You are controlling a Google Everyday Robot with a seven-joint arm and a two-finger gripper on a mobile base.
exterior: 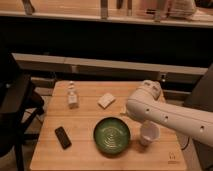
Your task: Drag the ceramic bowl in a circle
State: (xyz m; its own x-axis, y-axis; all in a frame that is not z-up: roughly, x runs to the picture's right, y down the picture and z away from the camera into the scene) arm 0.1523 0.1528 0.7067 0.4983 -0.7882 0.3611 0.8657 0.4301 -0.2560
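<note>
Green ceramic bowl, only pale rings inside, just beside white cup; hand hidden behind arm, open.

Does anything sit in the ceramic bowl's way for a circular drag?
Likely yes: the white cup stands right beside the ceramic bowl, on its right in the picture. The dark flat device lies farther left. The gripper is out of view; only the arm shows.

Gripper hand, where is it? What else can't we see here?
- Gripper: not seen anywhere in the camera view; maybe behind the arm.
- Cup: its top is hidden by the arm.
- Arm: its base is cut off by the right edge.
- Bottle: label too blurry to read.
</note>
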